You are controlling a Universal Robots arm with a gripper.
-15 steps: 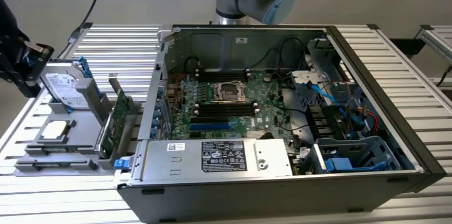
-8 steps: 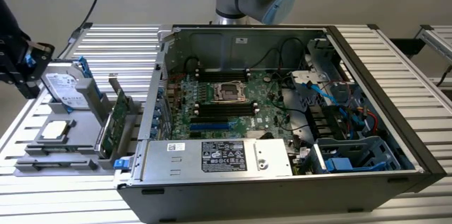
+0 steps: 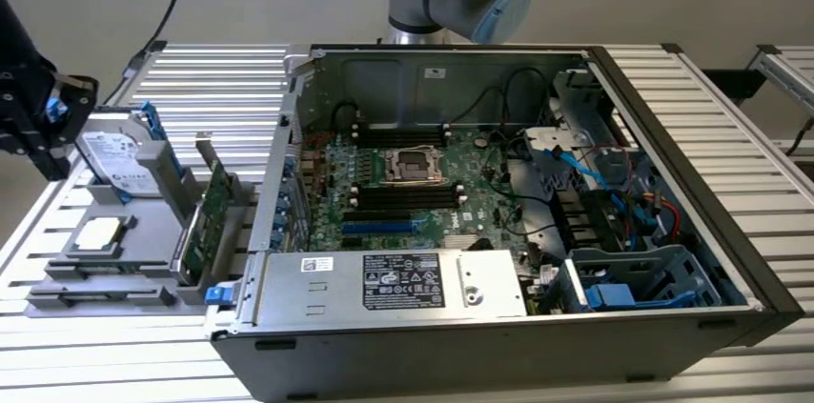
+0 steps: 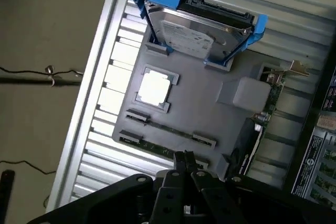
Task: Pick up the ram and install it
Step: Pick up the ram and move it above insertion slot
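Note:
The ram shows in the wrist view as two thin green strips, one (image 4: 170,129) and another (image 4: 152,149), lying side by side in clips on a grey holder tray (image 4: 210,114). My gripper (image 4: 184,159) hangs above the tray with its fingers pressed together and nothing between them, the tips over the end of the nearer strip. In the exterior view the gripper (image 3: 51,160) is at the far left, above the tray (image 3: 128,251). The open computer case (image 3: 509,231) holds the motherboard, with its black memory slots (image 3: 400,196) beside the processor socket.
The tray also carries a silver hard drive with blue rails (image 4: 199,30), a square processor (image 4: 155,87) and an upright green expansion card (image 3: 210,222). The case has a power supply (image 3: 395,279) at the front and blue cables (image 3: 598,184) to the right. Everything rests on a slatted aluminium table (image 3: 738,136).

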